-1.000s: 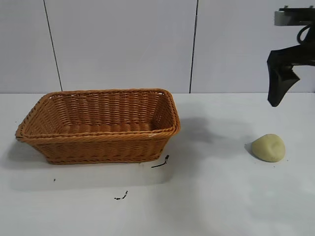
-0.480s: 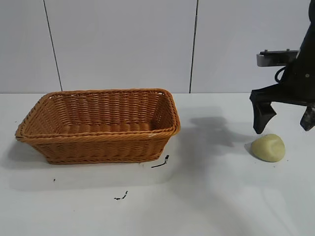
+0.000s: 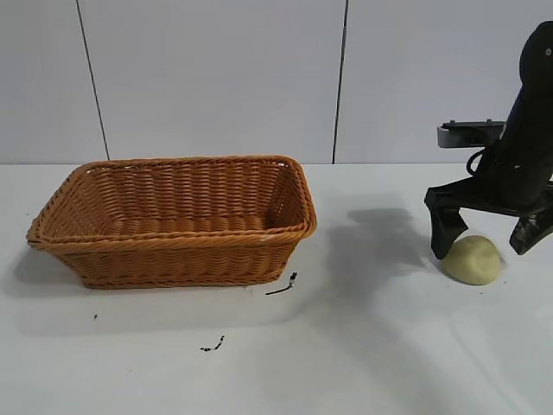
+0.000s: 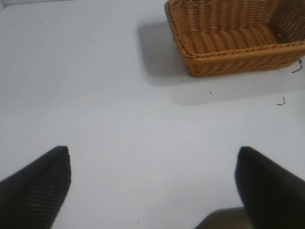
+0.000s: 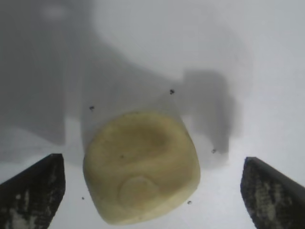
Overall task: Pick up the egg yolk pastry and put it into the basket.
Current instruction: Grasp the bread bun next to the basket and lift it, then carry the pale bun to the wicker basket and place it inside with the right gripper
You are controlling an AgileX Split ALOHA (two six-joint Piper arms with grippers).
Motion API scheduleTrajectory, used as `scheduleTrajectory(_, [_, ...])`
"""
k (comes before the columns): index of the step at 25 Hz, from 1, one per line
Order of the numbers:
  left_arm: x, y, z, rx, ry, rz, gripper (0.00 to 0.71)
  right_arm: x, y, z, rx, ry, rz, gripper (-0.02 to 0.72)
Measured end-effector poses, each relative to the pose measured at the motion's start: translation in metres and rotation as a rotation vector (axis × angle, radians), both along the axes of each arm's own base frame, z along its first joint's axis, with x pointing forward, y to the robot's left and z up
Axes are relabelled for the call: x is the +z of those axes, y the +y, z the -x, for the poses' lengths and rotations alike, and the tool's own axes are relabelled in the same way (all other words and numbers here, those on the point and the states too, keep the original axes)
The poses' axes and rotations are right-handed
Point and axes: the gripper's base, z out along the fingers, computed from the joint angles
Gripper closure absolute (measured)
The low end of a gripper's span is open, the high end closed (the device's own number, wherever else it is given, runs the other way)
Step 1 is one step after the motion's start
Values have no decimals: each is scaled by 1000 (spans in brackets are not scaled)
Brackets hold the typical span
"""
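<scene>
The egg yolk pastry (image 3: 473, 259) is a pale yellowish dome lying on the white table at the right. My right gripper (image 3: 484, 245) is open and straddles it, one finger on each side and both clear of it. In the right wrist view the pastry (image 5: 141, 165) lies between the two dark fingertips (image 5: 35, 186), with a round dent on its surface. The orange-brown wicker basket (image 3: 173, 246) stands at the left, empty inside. My left gripper (image 4: 152, 186) is open over bare table, away from the basket (image 4: 238, 52), and is out of the exterior view.
Small black specks (image 3: 281, 288) lie on the table in front of the basket's right corner and nearer the front (image 3: 213, 346). A grey panelled wall closes off the back. White table surface spans the gap between basket and pastry.
My right gripper has come down from above and moved left, already open, and now straddles the pastry. The pastry and basket have not moved.
</scene>
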Motion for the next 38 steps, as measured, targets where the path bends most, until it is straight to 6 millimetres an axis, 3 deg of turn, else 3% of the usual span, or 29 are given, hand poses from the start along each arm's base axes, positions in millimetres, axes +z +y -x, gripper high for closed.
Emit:
scheduleTrajectory(13, [0,0,0,0,0,0,14,-11,0,0,9,22,2,22])
scheduleTrajectory(15, [0,0,0,0,0,0,14,-11,0,0,9,22,2,118])
scheduleTrajectory(19, [0,0,0,0,0,0,14,-11,1,0,7,22,-2,398])
scheduleTrajectory(21, [0,0,0,0,0,0,14,-11,1,-1,6,20,-2,484])
scheduleTrajectory(23, [0,0,0,0,0,0,14,-11,1,-1,6,17,-2,526])
scheduleTrajectory(28, [0,0,0,0,0,0,14,-7,1,-3,8,21,-2,540])
scheduleTrajectory(32, [0,0,0,0,0,0,14,22,0,-9,18,23,9,548])
scheduleTrajectory(38, [0,0,0,0,0,0,14,101,1,-19,20,-76,4,547])
